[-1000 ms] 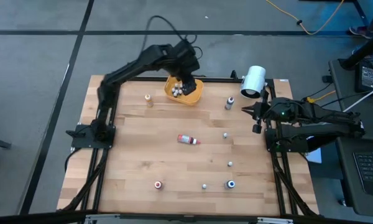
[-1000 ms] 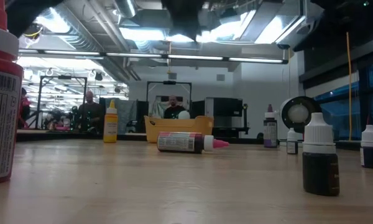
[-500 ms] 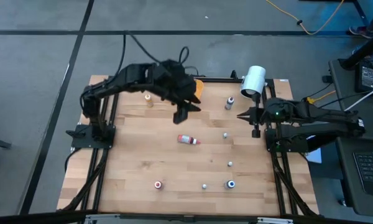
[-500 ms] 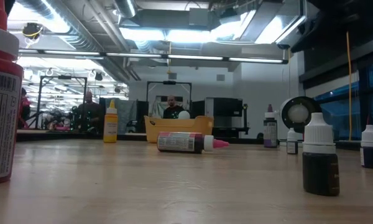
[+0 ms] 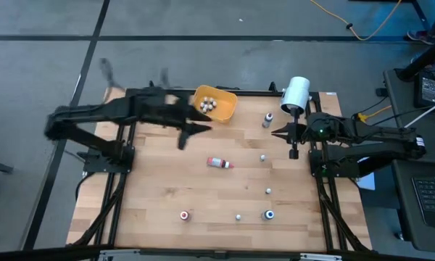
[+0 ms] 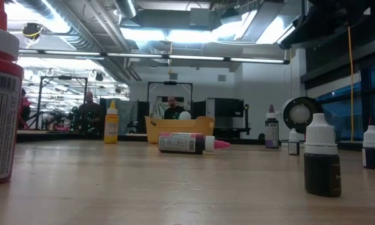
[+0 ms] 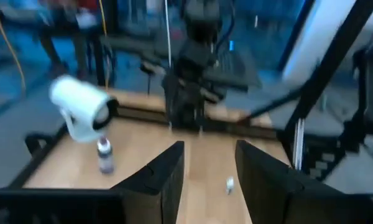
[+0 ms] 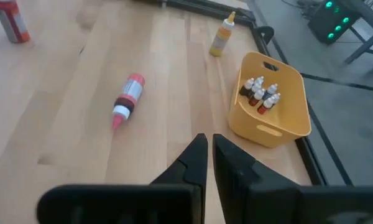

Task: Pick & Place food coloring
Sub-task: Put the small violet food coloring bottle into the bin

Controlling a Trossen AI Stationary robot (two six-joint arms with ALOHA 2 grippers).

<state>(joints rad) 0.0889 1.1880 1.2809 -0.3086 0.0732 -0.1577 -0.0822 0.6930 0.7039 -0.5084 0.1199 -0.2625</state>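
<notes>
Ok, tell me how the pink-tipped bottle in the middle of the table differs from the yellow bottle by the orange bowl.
The pink-tipped bottle lies on its side; the yellow bottle stands upright. The pink-tipped one has a red, white and dark body; the yellow one a yellow body. The pink-tipped one is mid-table; the yellow one is nearer the orange bowl. Both sit outside it.

Robotics lab: exposed ceiling ducts (image 6: 100, 28), equipment racks (image 6: 169, 94) behind.

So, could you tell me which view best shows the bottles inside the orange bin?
The right wrist view: it looks down into the bin, showing its bottles separately. The high view shows them as a small cluster. The low view shows only the bin's wall; the left wrist view misses it.
</notes>
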